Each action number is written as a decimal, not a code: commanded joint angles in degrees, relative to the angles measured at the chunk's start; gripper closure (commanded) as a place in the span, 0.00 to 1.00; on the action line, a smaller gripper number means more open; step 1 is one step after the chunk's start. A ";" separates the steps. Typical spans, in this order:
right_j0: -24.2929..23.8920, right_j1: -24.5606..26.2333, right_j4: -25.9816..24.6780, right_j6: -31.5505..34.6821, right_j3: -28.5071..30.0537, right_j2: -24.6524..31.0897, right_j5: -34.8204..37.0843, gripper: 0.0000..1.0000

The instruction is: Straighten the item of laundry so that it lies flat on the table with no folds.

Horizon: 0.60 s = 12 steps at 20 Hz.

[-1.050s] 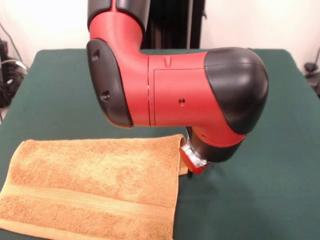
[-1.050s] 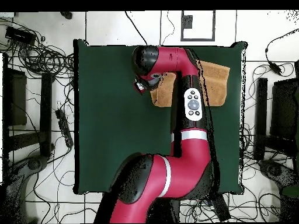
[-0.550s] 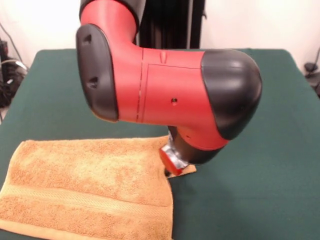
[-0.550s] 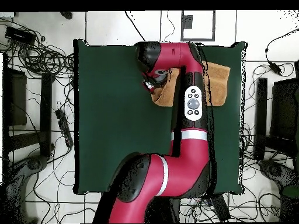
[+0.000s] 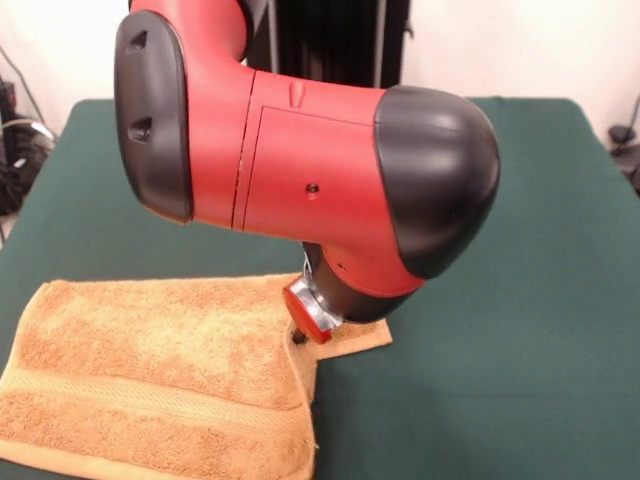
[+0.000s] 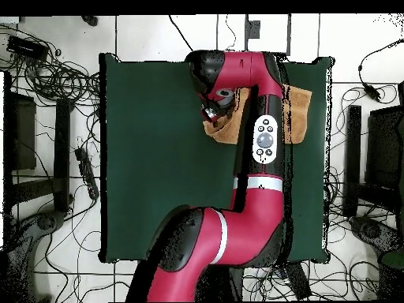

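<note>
Presently the orange-tan terry-cloth towel [image 5: 150,375] lies on the dark green cloth-covered worktop [image 5: 500,350], its corner beneath the end effector [image 5: 300,335] folded over; grip state cannot be determined. Flattening remains incomplete.

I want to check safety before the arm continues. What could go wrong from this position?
1. The claw presses at the towel's far right corner, where the edge already bunches inward. More dragging may add folds, not remove them.
2. The towel's near edge lies at the table's near side in the front view, so a pull that way might slide it off.
3. The bulky arm hides the claw, so its grip cannot be confirmed.
</note>
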 commanded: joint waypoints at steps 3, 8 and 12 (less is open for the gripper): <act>0.63 3.71 0.49 -7.77 3.12 4.69 5.93 0.00; 0.22 4.55 2.80 -5.20 3.27 5.78 7.94 0.00; -0.79 4.24 6.10 -4.01 5.84 5.91 3.07 0.00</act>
